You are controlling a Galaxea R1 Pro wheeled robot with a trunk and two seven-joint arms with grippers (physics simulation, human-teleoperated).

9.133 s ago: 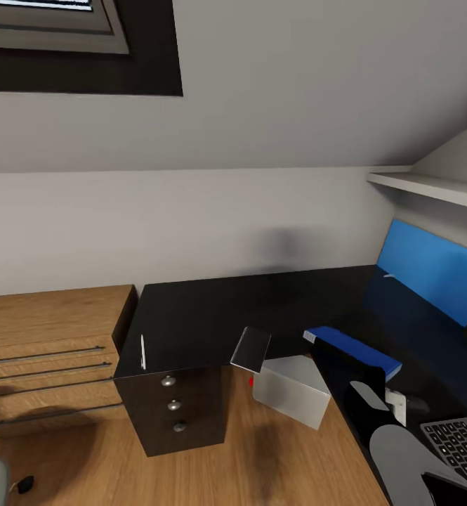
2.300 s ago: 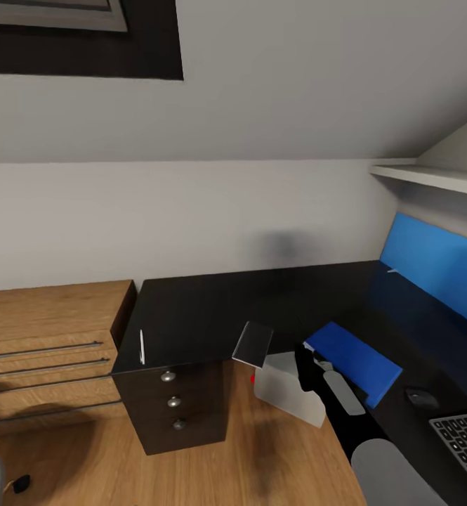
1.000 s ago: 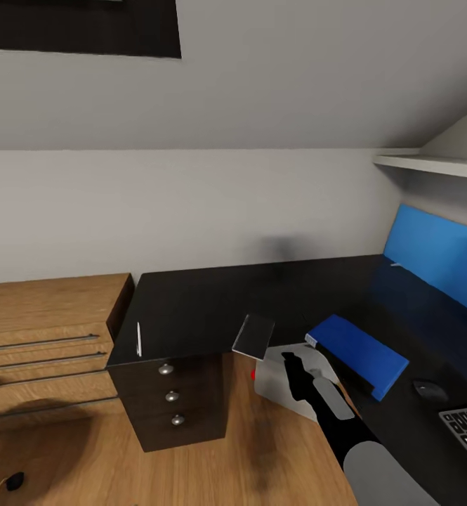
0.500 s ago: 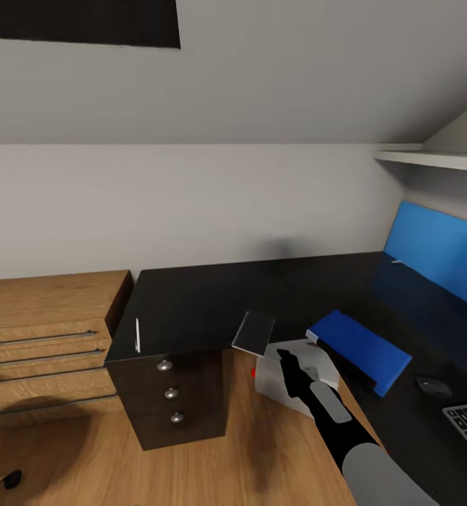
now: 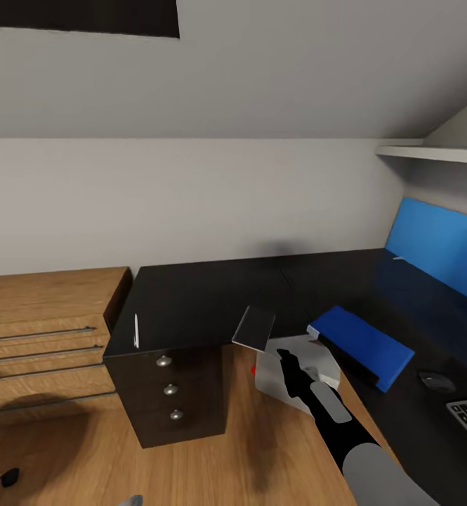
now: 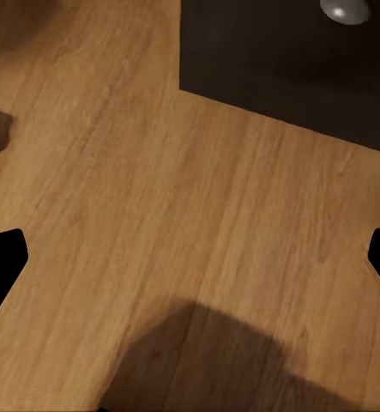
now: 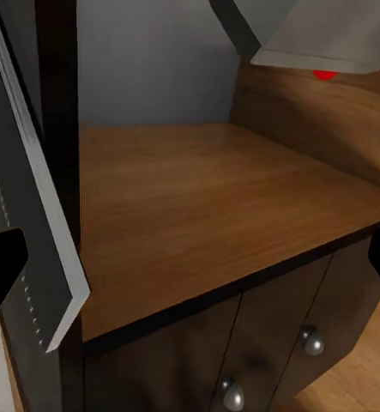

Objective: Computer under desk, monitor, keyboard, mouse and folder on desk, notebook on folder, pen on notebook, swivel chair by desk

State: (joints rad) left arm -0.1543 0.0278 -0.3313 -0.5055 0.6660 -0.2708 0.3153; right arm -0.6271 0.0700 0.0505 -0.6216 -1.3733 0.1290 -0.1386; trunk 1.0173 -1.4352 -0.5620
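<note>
Glossy black counter [image 5: 191, 309]: thin white pen [image 5: 135, 331], flat blue folder [image 5: 363, 344], grey notebook [image 5: 254, 327] overhanging edge. Right claw [image 5: 284, 355] spread over boxy grey computer [image 5: 289, 376]; left claw [image 6: 190, 257] spread above wood floor [image 6: 155, 257].

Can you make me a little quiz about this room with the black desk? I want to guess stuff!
1. True or false: the pen lies on top of the folder.
2. What sticks out past the edge of the desk? A) a cup B) the notebook C) a lamp
3. Fill in: the folder's colour is ____.

Key: 1 false, the pen lies on the bare desk, far from the folder; 2 B; 3 blue.
</note>
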